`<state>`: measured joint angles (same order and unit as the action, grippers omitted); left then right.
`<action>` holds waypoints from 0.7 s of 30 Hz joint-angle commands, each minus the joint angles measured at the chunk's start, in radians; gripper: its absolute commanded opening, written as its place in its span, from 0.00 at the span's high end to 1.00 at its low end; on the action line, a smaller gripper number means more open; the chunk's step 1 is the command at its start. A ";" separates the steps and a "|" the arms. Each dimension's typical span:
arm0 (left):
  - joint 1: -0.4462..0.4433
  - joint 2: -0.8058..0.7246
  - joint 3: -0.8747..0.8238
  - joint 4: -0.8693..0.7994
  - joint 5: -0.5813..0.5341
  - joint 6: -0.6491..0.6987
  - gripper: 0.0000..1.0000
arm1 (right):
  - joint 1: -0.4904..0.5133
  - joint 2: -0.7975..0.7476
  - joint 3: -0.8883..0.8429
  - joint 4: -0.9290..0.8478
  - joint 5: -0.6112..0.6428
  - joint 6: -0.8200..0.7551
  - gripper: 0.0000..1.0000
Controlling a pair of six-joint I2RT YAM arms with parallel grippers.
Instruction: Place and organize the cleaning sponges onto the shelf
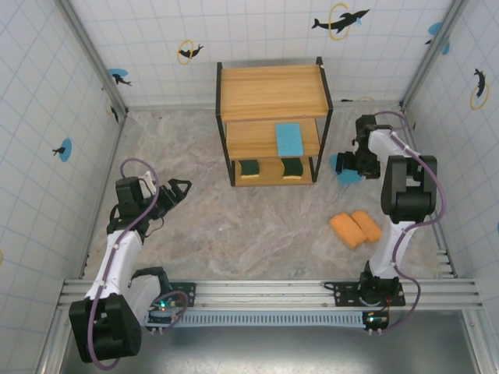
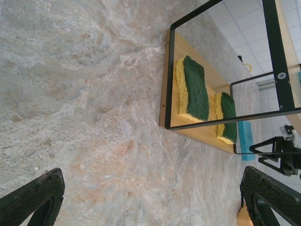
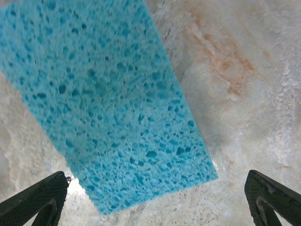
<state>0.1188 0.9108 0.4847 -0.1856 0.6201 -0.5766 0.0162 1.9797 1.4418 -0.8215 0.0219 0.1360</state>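
Done: two green sponges [image 1: 249, 167] and one blue sponge [image 1: 289, 139] sit on the shelf [image 1: 271, 93]. To go: another blue sponge [image 3: 108, 103] lies under the right gripper's [image 1: 343, 164] wide-apart fingers, and two orange sponges [image 1: 355, 227] wait nearby. The left gripper's [image 1: 172, 203] fingers are apart, empty.

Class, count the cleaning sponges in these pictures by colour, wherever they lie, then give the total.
Dark green rectangular sponges with yellow backing: 2
Thin light blue sponges: 2
Thick orange sponges: 2
Total: 6

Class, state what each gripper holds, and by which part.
Nothing. The left gripper and right gripper are open; the blue sponge lies loose under the right one.
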 commanded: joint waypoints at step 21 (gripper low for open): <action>0.004 -0.027 0.000 -0.011 0.007 0.000 0.02 | 0.127 0.063 -0.006 -0.008 0.088 -0.146 0.00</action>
<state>0.1188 0.8963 0.4847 -0.1867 0.6201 -0.5766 0.1154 2.0212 1.4441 -0.8337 0.0795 -0.0071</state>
